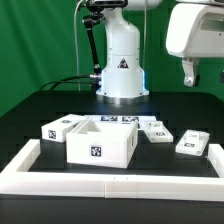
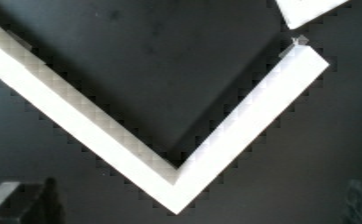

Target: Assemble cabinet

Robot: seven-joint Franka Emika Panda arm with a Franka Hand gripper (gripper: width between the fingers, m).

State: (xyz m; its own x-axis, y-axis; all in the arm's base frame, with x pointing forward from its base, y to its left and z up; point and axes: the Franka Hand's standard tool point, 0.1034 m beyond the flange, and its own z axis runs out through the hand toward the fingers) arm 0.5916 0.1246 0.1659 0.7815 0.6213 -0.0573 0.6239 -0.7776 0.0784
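Two views, exterior alone showing hollow white plastic cabinet box (image 1: 100,146) and tagged white panels (image 1: 192,144) on black table (image 1: 35,110), wrist only white rail corner (image 2: 169,185), claw (image 1: 188,74) raised, spread fully open.

White plastic, smooth with a low sheen: cabinet box (image 1: 100,143) and loose blocks (image 1: 190,144), each carrying matt black-and-white printed tags (image 1: 97,152). Black, matt, faintly scuffed and dusty in the wrist view: bench (image 1: 30,115); white, smooth, matt, plastic-looking: rail (image 1: 110,183) edging it. Glossy white moulded shell with bright highlights: arm casing (image 1: 122,50); matt green, no shine: backdrop (image 1: 30,40).
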